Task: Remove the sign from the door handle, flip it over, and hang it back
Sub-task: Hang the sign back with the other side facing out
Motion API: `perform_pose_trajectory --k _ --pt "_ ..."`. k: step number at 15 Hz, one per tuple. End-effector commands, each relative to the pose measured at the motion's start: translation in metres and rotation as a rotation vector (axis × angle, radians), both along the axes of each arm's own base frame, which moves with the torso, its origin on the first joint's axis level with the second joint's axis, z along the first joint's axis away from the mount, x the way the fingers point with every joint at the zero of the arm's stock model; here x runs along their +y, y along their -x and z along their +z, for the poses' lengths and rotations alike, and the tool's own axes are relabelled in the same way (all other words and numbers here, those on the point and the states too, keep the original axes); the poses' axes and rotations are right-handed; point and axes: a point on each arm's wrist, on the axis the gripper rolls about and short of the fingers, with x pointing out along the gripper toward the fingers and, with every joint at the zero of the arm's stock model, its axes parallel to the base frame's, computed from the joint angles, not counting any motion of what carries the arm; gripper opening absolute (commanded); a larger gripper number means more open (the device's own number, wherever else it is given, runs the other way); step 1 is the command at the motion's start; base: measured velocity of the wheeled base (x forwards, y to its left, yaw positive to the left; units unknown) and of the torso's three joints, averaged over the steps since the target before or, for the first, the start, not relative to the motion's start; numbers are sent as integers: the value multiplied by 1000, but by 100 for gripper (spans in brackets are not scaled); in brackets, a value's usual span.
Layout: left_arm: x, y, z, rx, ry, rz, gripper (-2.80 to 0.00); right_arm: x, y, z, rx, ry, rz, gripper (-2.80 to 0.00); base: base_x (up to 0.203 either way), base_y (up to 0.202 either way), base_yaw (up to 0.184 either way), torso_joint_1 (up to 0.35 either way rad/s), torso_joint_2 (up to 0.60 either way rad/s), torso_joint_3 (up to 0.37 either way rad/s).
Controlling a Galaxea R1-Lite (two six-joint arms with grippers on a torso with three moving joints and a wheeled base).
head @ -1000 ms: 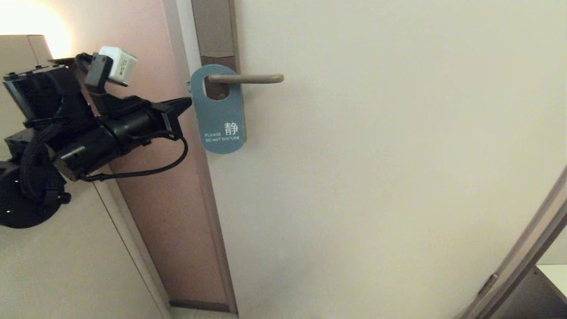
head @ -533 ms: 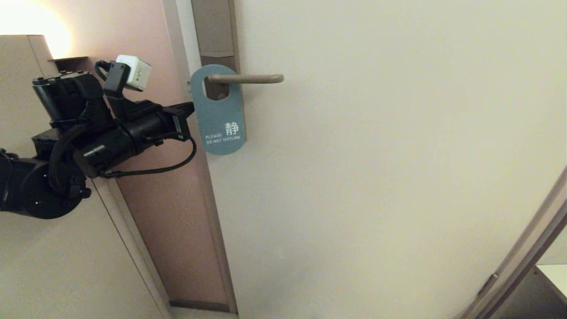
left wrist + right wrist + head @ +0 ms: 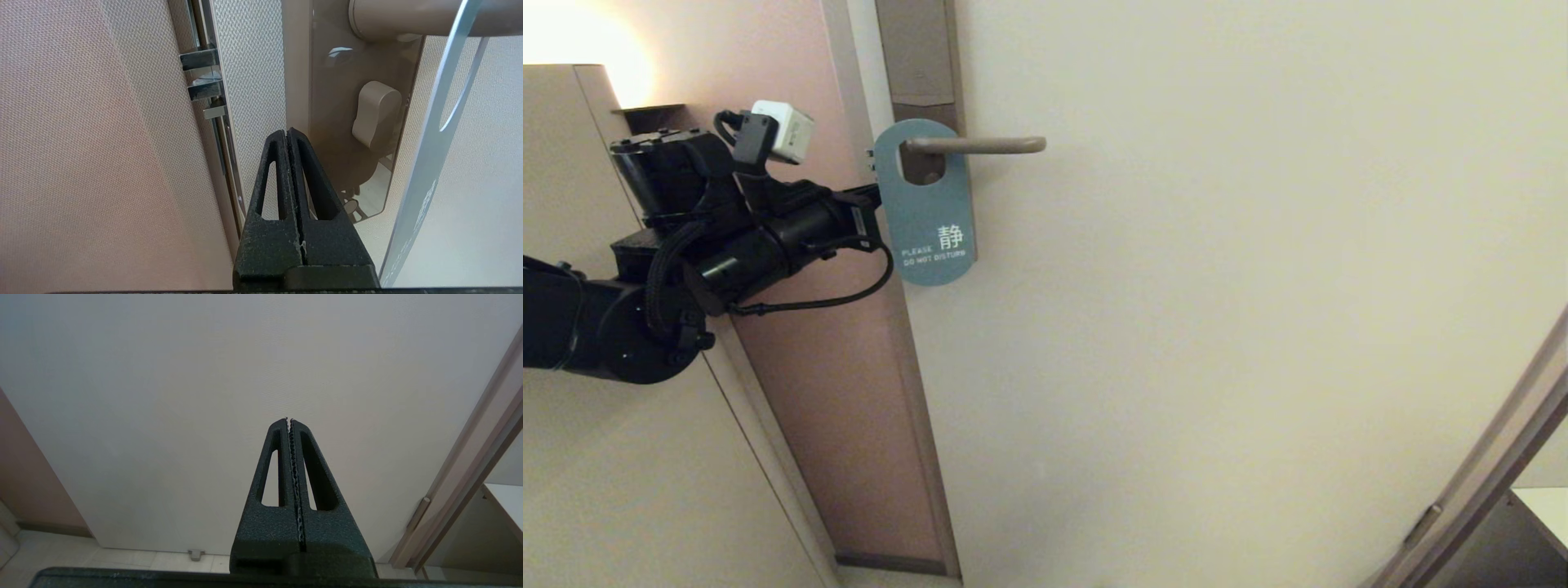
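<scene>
A teal-blue sign (image 3: pixel 929 212) with white "PLEASE DO NOT DISTURB" hangs by its hole on the bronze-grey door handle (image 3: pixel 980 145), blue side out. My left gripper (image 3: pixel 876 194) is shut and empty, its tip right at the sign's left edge, level with the sign's middle. In the left wrist view the shut gripper (image 3: pixel 287 131) points at the door edge beside the brown backplate (image 3: pixel 327 122); the sign (image 3: pixel 425 171) shows edge-on a short way off, under the handle (image 3: pixel 408 16). My right gripper (image 3: pixel 288 420) is shut and empty, low, facing the bare door.
The cream door (image 3: pixel 1217 310) fills the scene. A pinkish door jamb (image 3: pixel 800 343) and wall stand behind my left arm. A thumb-turn knob (image 3: pixel 374 112) sits on the backplate below the handle. A second door frame (image 3: pixel 1478 474) slants at the lower right.
My left arm has moved right, bringing its shut tip to the sign's left edge. The sign and handle have not moved.
</scene>
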Motion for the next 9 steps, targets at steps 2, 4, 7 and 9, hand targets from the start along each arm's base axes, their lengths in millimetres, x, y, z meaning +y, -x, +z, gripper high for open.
perform_pose_trajectory --k 2,4,7,9 --pt "0 2 2 -9 1 -2 -280 0 0 0 0 0 0 -280 0 0 0 0 0 0" --pt "2 9 8 -23 3 2 -280 0 0 0 0 0 0 -280 0 0 0 0 0 0" --pt "8 33 14 -24 3 6 -280 0 0 0 0 0 0 -280 0 0 0 0 0 0" --pt "17 51 15 -6 -3 22 -280 0 0 0 0 0 -1 -280 0 0 0 0 0 0"
